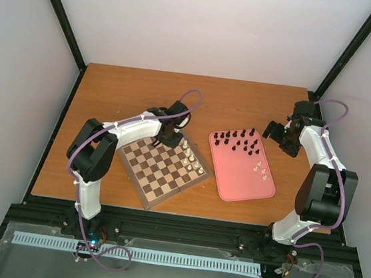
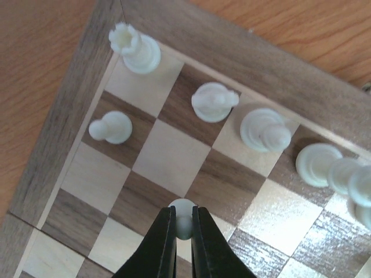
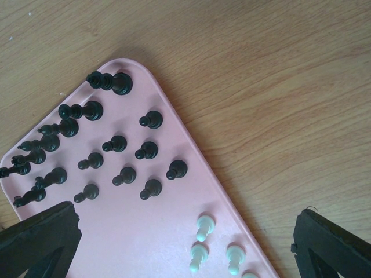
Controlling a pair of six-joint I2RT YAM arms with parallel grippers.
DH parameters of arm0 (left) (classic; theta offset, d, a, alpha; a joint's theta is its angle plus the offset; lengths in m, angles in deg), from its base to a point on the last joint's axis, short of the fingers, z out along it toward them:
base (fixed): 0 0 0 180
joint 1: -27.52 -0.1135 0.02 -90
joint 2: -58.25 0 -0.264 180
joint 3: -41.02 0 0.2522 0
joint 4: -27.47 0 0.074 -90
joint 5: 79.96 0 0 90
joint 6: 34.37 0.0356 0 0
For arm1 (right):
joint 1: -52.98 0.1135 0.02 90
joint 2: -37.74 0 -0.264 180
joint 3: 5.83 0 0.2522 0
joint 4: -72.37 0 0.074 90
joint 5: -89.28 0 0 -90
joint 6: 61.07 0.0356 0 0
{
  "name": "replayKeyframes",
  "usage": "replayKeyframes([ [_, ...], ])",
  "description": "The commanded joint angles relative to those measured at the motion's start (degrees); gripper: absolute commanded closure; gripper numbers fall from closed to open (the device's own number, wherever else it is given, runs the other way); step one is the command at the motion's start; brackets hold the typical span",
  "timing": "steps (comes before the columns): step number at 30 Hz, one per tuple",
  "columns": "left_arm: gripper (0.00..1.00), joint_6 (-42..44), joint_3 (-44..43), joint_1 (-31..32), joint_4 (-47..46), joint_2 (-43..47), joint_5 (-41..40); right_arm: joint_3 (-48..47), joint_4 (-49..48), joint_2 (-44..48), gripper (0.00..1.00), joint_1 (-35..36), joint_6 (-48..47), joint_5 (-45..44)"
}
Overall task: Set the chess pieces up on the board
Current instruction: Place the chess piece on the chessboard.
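One cream-white pawn (image 2: pixel 183 209) is pinched between the narrow-set fingers of the left end effector (image 2: pixel 183 225), over the board (image 1: pixel 159 175) near its far right corner; whether its base touches the squares cannot be told.

Several white pieces (image 2: pixel 213 102) stand upright on the board's edge row by that corner: a rook (image 2: pixel 136 51) on the corner square, then a knight and further pieces in line beside it. One more white pawn (image 2: pixel 110 127) stands on a dark square in the next row.

Board: lies flat and turned at an angle on the desk (image 1: pixel 110 90), left of centre.

Black pieces (image 3: pixel 149 153): clustered upright on the far half of a pink tray (image 1: pixel 241 182), just right of the board.

A few white pawns (image 3: pixel 203 227) stand near the tray's right rim.

Right end effector (image 1: pixel 278 137): fingers spread wide, holding nothing, just beyond the tray's far right corner.
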Motion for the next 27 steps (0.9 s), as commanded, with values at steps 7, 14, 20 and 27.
replayKeyframes([
  [7,0.99,0.9,-6.2,-0.6,-1.1,-3.5,-1.3,-0.8,0.3,-0.4,0.0,-0.4,-0.7,-0.6],
  [14,0.99,0.9,-6.2,-1.0,-1.4,-4.5,-1.4,-1.0,0.2,-0.7,0.0,-0.4,-0.7,-0.5],
  [20,0.99,0.9,-6.6,-1.6,-1.7,-5.0,-0.8,-1.5,0.4,-1.3,0.0,-0.4,-0.7,-0.3],
  [27,0.95,0.7,-6.4,-1.7,-2.0,-5.5,-0.2,-1.5,0.5,-1.2,0.0,-0.5,-0.8,-0.3],
])
